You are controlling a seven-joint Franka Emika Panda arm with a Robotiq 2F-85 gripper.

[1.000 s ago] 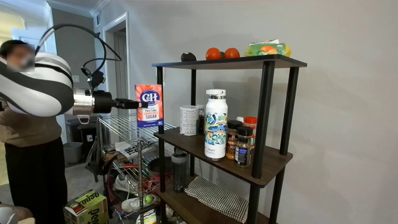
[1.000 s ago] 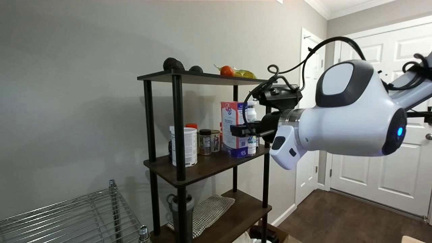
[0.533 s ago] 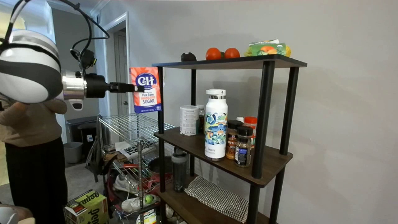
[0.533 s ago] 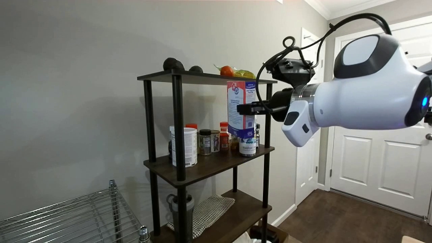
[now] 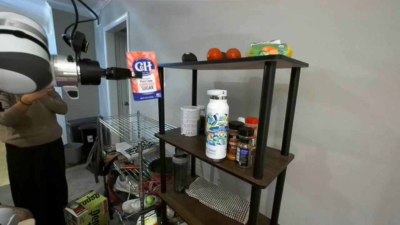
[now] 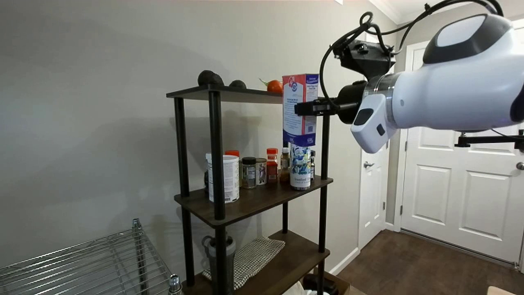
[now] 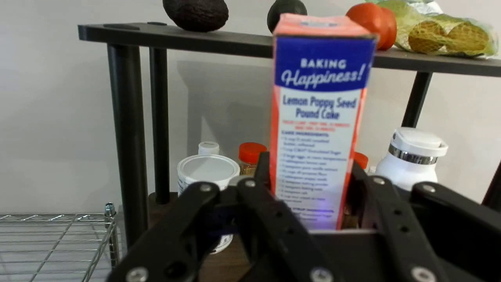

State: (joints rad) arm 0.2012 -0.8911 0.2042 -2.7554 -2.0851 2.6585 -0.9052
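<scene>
Near the top shelf (image 7: 219, 42), pinching the box (image 5: 148, 79) across its broad faces with the tool (image 7: 311, 172). Hidden at the foot in the wrist view; covering part of the bottle (image 6: 300, 169) in an exterior view. Held top up, with a near-vertical long axis, turning a narrow side to the tool.

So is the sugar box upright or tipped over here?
Upright, slightly tilted: in an exterior view the sugar box, gripped by the fingers, has its lettering right way up but its side edges slanting.
</scene>
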